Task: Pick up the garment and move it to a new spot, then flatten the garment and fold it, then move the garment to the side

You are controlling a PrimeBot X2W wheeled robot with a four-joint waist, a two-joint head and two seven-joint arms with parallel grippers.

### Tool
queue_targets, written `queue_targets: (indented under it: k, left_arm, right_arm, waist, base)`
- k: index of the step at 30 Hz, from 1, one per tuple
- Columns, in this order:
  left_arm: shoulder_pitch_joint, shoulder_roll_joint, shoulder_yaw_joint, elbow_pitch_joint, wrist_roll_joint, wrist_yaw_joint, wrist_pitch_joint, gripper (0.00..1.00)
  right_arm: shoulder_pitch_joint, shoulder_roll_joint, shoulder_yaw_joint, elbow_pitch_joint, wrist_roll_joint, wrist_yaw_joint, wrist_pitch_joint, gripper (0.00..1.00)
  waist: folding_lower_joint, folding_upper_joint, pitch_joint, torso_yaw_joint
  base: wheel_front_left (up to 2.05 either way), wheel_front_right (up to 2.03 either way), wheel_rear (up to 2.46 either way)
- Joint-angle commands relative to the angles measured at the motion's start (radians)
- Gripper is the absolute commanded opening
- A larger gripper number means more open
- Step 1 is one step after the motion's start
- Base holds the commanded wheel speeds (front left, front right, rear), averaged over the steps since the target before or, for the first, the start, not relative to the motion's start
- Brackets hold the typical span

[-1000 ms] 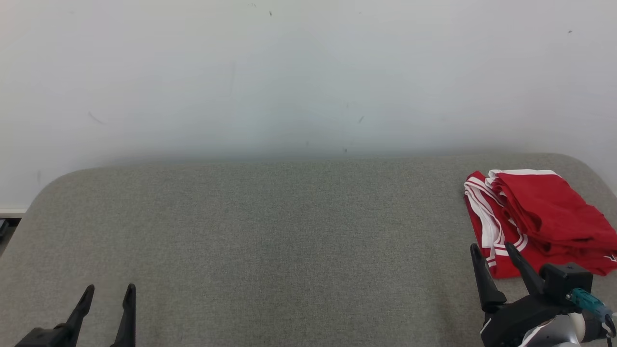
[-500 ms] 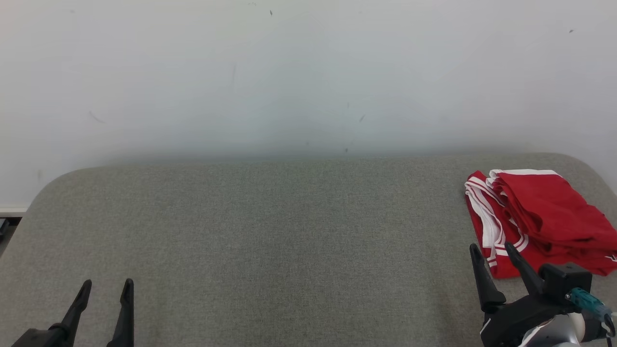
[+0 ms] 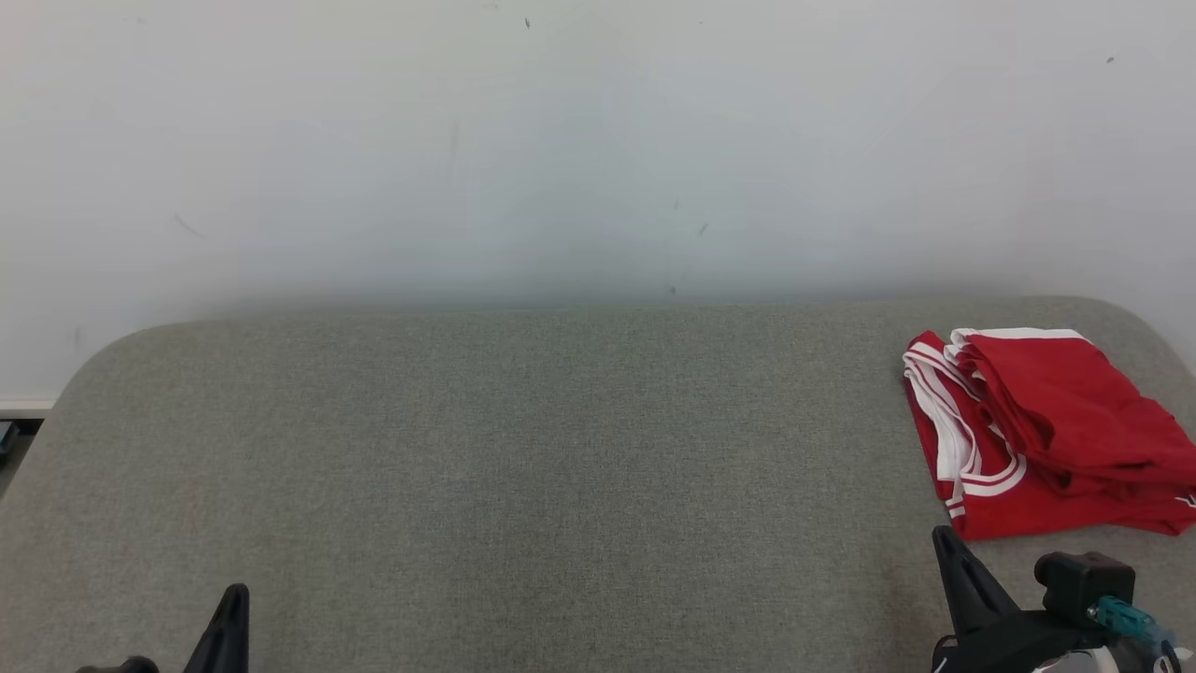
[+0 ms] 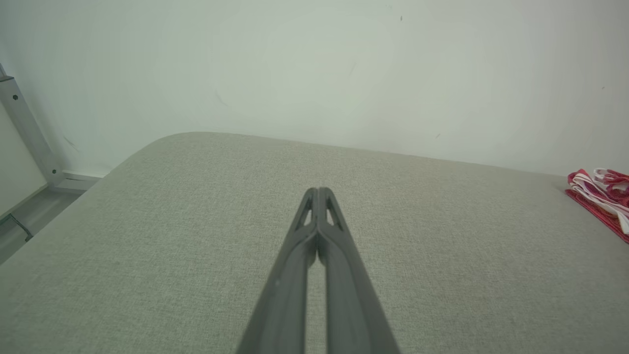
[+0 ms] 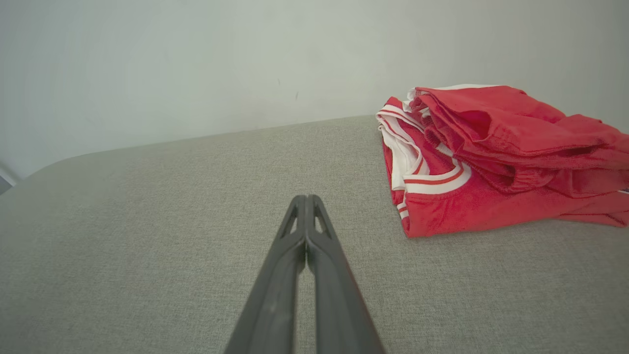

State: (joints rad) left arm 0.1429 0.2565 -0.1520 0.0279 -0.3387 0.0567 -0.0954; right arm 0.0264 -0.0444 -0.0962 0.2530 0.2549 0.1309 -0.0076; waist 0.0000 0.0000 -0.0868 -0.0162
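The garment (image 3: 1037,430) is red with white stripes and lies folded in a stack at the far right of the grey padded table (image 3: 523,449). It also appears in the right wrist view (image 5: 486,157) and at the edge of the left wrist view (image 4: 602,199). My right gripper (image 3: 946,542) sits just in front of the garment's near left corner, apart from it, its fingers pressed together and holding nothing (image 5: 306,199). At the lower left my left gripper (image 3: 235,598) is shut and holds nothing (image 4: 319,191).
A pale wall (image 3: 598,150) rises right behind the table's rounded back edge. Off the table's left end are a metal frame leg (image 4: 27,132) and a strip of floor (image 4: 29,221).
Both grippers have gone from open to shut and have drawn back toward the bottom edge of the head view. The garment has not moved.
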Motion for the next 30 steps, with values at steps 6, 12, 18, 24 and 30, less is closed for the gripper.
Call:
queue_targets:
  k: [6,12,18,24,30]
  left_arm:
    - [-0.041,-0.005,0.039,0.012,-0.134,-0.022,0.023,0.0]
    - [-0.06,-0.019,0.063,0.029,-0.234,-0.036,0.042,0.0]
    - [-0.077,-0.033,0.085,0.044,-0.327,-0.05,0.06,0.0]
    - [-0.089,-0.044,0.104,0.056,-0.399,-0.06,0.074,0.0]
    - [-0.104,-0.057,0.124,0.07,-0.482,-0.072,0.092,0.0]
  right_arm:
    - [-0.038,-0.005,0.005,-0.018,0.144,0.0,0.004,0.0]
    - [-0.045,-0.005,0.013,-0.02,0.249,0.0,0.006,0.0]
    - [-0.054,-0.006,0.019,-0.02,0.347,0.0,0.009,0.0]
    - [-0.061,-0.006,0.023,-0.02,0.424,0.0,0.013,0.0]
    - [-0.07,-0.006,0.027,-0.019,0.511,0.0,0.015,0.0]
  waist:
    - [0.0,0.0,0.005,0.001]
    - [0.0,0.0,0.009,0.002]
    - [0.0,0.0,0.014,0.002]
    - [0.0,0.0,0.018,0.003]
    - [0.0,0.0,0.022,0.004]
  base:
    - [0.0,0.0,0.0]
    - [0.0,0.0,0.0]
    - [0.0,0.0,0.0]
    - [0.0,0.0,0.0]
    - [0.0,0.0,0.0]
